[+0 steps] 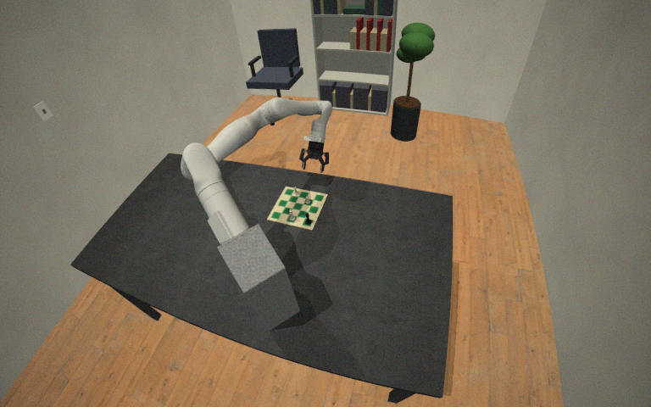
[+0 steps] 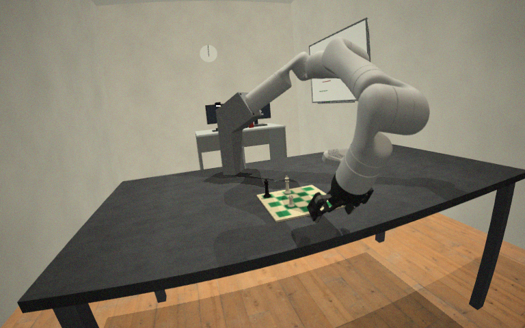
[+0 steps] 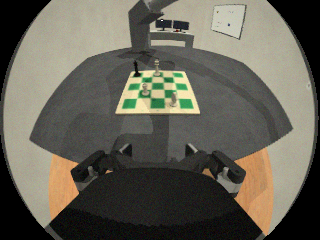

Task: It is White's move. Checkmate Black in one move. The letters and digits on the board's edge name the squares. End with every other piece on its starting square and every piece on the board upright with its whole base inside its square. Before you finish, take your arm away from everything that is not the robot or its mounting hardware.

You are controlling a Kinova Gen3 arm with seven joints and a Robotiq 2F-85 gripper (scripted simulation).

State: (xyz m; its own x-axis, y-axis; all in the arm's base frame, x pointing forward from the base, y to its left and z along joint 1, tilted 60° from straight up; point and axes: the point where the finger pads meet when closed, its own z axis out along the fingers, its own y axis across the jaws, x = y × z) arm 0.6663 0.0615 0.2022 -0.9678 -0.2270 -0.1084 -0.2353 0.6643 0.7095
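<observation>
A small green-and-cream chessboard [image 1: 316, 209] [image 2: 280, 212] [image 3: 130, 106] lies in the middle of the dark table. A black king [image 1: 308, 220] [image 2: 266, 188] [image 3: 136, 67] stands at one corner of the board. A tall white piece [image 1: 291, 216] [image 2: 286, 184] [image 3: 156, 67] stands beside it on the same edge row. A second white piece [image 1: 307, 198] [image 2: 290, 200] [image 3: 146, 88] stands near the middle. A third white piece [image 1: 296, 191] [image 3: 174, 99] stands towards the opposite edge. All stand upright. My gripper [image 1: 314, 165] [image 2: 329, 206] [image 3: 158, 150] is open and empty. It hangs off the board, beyond the edge opposite the king.
The arm's grey base block [image 1: 249, 261] [image 2: 230, 131] stands on the table [image 1: 384, 268] on the king's side of the board. A chair [image 1: 275, 59], a bookshelf [image 1: 355, 52] and a potted plant [image 1: 408, 81] stand on the floor behind the table.
</observation>
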